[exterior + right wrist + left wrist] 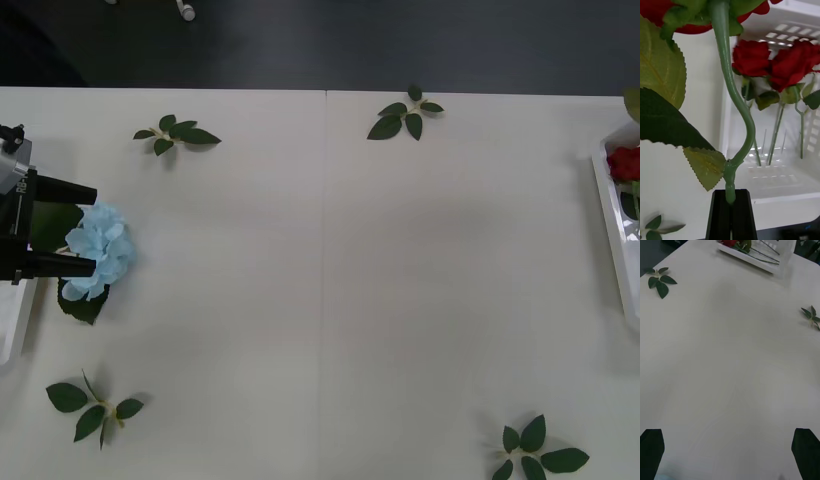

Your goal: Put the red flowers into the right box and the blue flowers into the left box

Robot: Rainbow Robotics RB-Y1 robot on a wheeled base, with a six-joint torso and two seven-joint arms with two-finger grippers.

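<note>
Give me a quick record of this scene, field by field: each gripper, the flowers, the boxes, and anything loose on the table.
left gripper: open, black fingers either side of a blue flower at the table's left edge
right gripper: shut on a red flower's stem, beside the right box
right box: holds three red roses
left box: corner visible at left edge, contents not visible
leaf sprigs: four, scattered on the table
</note>
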